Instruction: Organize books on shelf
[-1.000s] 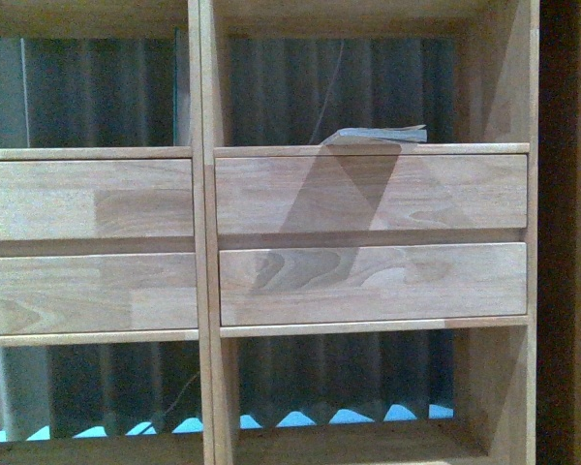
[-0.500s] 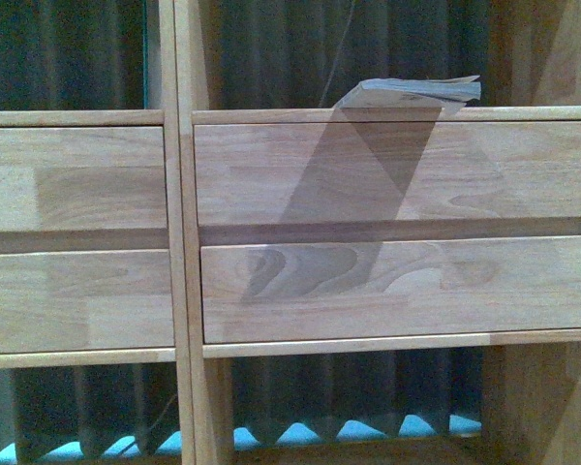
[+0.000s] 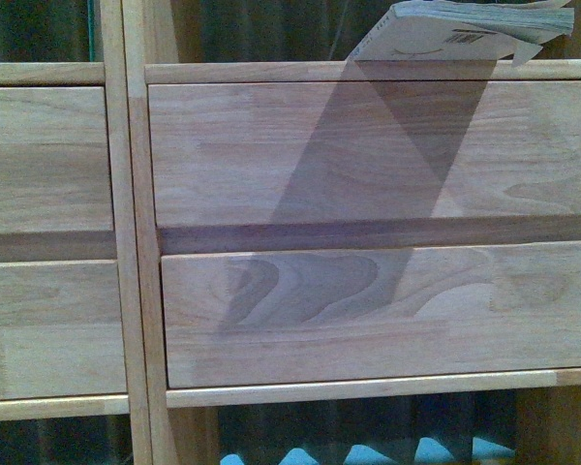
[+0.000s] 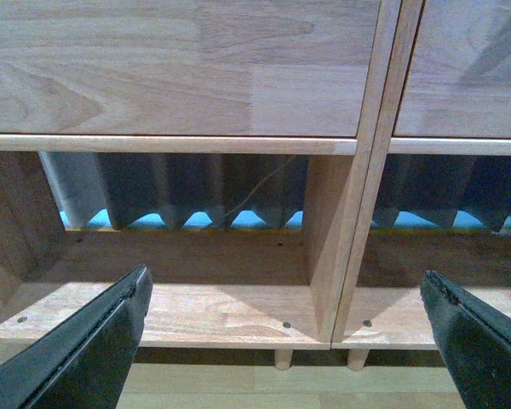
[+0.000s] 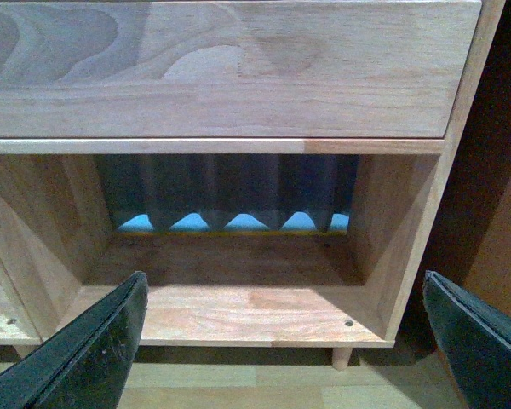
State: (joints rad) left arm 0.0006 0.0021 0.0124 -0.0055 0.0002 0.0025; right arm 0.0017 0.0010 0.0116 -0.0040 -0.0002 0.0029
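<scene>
The pale wood shelf (image 3: pixel 368 155) fills the front view with its plank-fronted drawers. A book (image 3: pixel 470 27) with a white cover and a barcode lies flat in the upper right cubby, hanging slightly over the ledge. No arm shows in the front view. My left gripper (image 4: pixel 285 341) is open, its dark fingers (image 4: pixel 94 341) spread wide before the shelf's (image 4: pixel 179 77) bottom left cubby, holding nothing. My right gripper (image 5: pixel 281 341) is open too, in front of the shelf's (image 5: pixel 238 77) bottom right cubby, with nothing between its fingers (image 5: pixel 98 345).
A dark pleated curtain (image 5: pixel 230 187) hangs behind the backless cubbies, with blue patches at its hem. Short round legs (image 4: pixel 283 358) lift the shelf off a pale wood floor (image 5: pixel 238 383). A dark reddish surface (image 5: pixel 494 213) stands right of the shelf.
The front view has moved closer to the shelf: the drawers look larger, and the book now sits at the top right edge.
</scene>
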